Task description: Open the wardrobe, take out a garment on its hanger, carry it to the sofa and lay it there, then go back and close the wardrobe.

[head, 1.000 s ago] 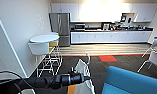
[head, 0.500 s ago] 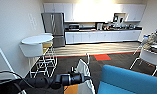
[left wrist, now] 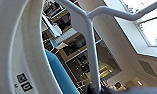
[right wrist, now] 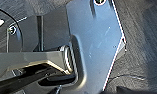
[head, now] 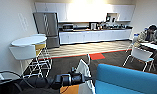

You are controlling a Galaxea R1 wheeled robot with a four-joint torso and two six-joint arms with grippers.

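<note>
- Head view: the left end effector (head: 77,78) reaches in from the picture's left, low in front of the robot, with the white garment (head: 84,72) hanging just past its tip and a patch of orange carpet (head: 70,89) below it. The blue sofa (head: 126,80) sits immediately beside the garment, at the lower right. Against the pictures of a second ago the whole scene has slid across the frame and the sofa looms larger, so I judge that the robot is driving and turning toward it, not that the things moved.
- Beyond stand a round white worktop (head: 29,40) with stools at its edge, a steel fridge (head: 47,27), a long kitchen worktop (head: 94,29), and a person (head: 148,35) seated at a desk.
- Left wrist view: the white hanger (left wrist: 90,50) runs straight into the end effector, which looks clamped on its stem, though the fingers are hard to make out. White cloth and the blue sofa lie close by.
- Right wrist view: robot parts over dark floor (right wrist: 141,42); I cannot tell how its end effector stands.
- Judgement: carrying is nearly done; laying remains.
</note>
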